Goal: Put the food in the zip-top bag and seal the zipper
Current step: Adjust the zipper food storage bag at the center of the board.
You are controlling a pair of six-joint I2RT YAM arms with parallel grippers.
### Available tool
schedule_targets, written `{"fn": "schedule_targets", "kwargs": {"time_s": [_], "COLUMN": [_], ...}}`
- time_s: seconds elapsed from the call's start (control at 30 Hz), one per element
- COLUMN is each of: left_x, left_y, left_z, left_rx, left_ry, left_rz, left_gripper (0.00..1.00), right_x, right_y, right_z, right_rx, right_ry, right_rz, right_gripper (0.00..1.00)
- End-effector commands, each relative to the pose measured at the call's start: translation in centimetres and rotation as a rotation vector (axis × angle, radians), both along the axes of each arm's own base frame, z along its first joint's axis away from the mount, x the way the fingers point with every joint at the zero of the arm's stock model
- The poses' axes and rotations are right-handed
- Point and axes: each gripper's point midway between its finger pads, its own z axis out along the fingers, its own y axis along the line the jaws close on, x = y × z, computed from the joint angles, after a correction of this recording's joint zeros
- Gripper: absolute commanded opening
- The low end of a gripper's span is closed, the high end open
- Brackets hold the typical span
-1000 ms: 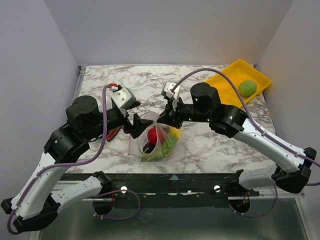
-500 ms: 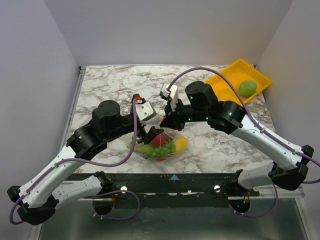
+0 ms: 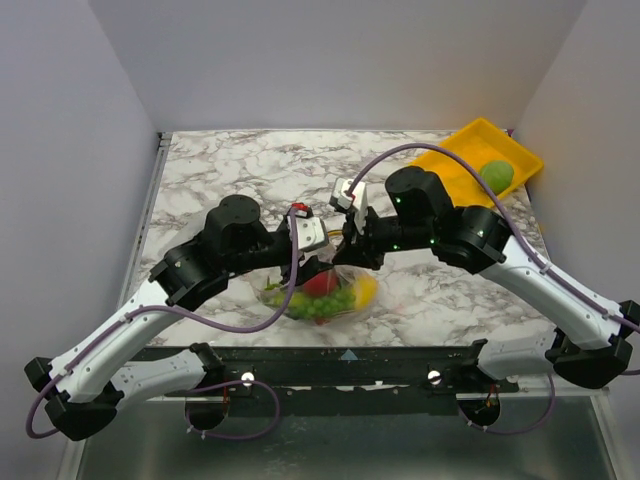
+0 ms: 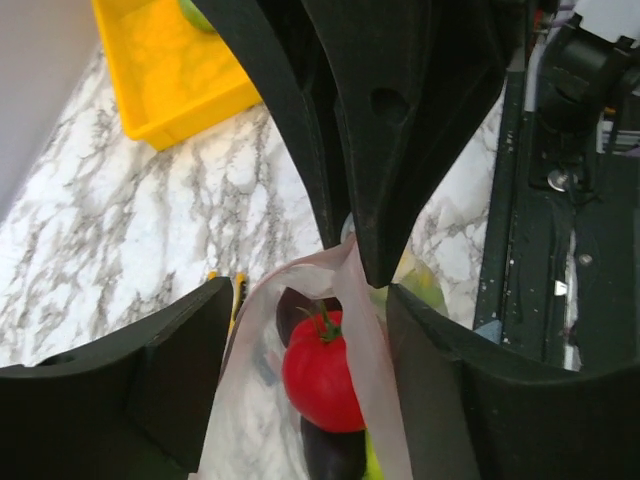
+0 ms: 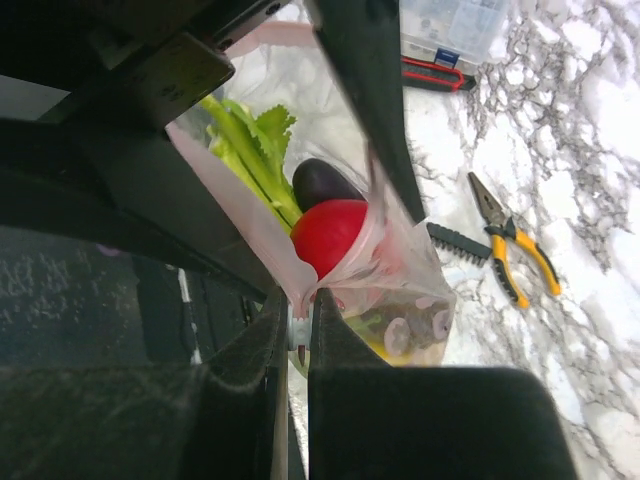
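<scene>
Since a second ago my left arm (image 3: 180,280) had swung in from the side toward the middle. The zip-top bag (image 5: 405,285) had gone from hanging fairly upright to slumping lower and flatter on the table (image 3: 220,170).

My right gripper (image 5: 298,312) was clamped tight, fingers together, with the bag's top edge pinched between them right at the zipper (image 5: 232,208), that pale pink strip. My left gripper (image 4: 310,295) was spread wide, one finger on each side of the bag's mouth, gripping nothing. Whether either finger brushed the film, I couldn't say.

All the food I could see sat inside the bag:
- red tomato (image 4: 322,368) near the mouth
- dark eggplant (image 5: 322,182) behind it
- green leafy stalk (image 5: 250,150) along one side
- lemon (image 3: 366,290) at the right end

Something pale and spotty sat in the bottom corner and I couldn't make it out. From overhead both sets of fingertips were buried under the arms' own bulk. I also couldn't tell if any stretch of the zipper was pressed shut.

Further out, yellow-handled pliers (image 5: 515,255) lay on the marble just past the bag, with a black toothed thing (image 5: 455,243) beside them. Beyond those a red-and-black tool (image 5: 435,72) lay against a clear box (image 5: 455,25), which was cut off at the frame edge. A yellow tray (image 3: 505,145) sat in the far right corner with a green round thing (image 3: 495,176) in it, and my right arm (image 3: 520,270) crossed its near corner.
</scene>
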Motion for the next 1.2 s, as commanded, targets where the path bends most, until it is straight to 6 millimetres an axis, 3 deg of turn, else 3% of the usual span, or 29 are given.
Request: {"fn": "schedule_targets", "kwargs": {"time_s": [0.0, 0.17, 0.23, 0.3, 0.4, 0.5, 0.77, 1.0, 1.17], "left_x": [-1.2, -1.2, -1.0, -0.4, -0.1, -0.3, -0.5, -1.7, -3.0], "left_y": [-0.4, 0.0, 0.2, 0.5, 0.8, 1.1, 2.1, 2.1, 1.6], "left_z": [-0.8, -2.1, -2.6, -3.0, -3.0, -2.4, 0.7, 3.1, 3.0], "left_rx": [0.03, 0.045, 0.048, 0.043, 0.008, -0.05, -0.249, -0.388, -0.374], "left_ry": [0.033, 0.068, 0.084, 0.09, 0.096, 0.096, 0.093, 0.187, 0.218], "left_rz": [-0.072, -0.048, -0.021, 0.029, 0.078, 0.094, 0.173, 0.165, 0.094], "left_gripper": [0.56, 0.23, 0.0, 0.0, 0.0, 0.0, 0.0, 0.0, 0.0], "right_x": [-1.1, -1.0, -0.5, 0.0, 1.9, 2.6, -0.3, 0.0, -0.7], "right_y": [-0.8, -0.9, -0.8, -0.6, -0.5, -0.6, 0.2, 0.2, 0.0], "right_z": [1.5, 0.7, 0.3, -0.1, -0.3, -0.1, 0.2, 0.8, 1.3], "right_rx": [0.054, 0.069, 0.083, 0.105, 0.173, 0.28, 0.508, 0.609, 0.681], "right_ry": [-0.033, -0.025, -0.027, -0.032, -0.047, -0.044, -0.008, -0.037, -0.106], "right_rz": [0.043, 0.011, -0.024, -0.052, -0.179, -0.26, -0.136, -0.146, -0.095], "right_gripper": [0.0, 0.0, 0.03, 0.09, 0.39, 0.5, 0.53, 0.52, 0.55]}}
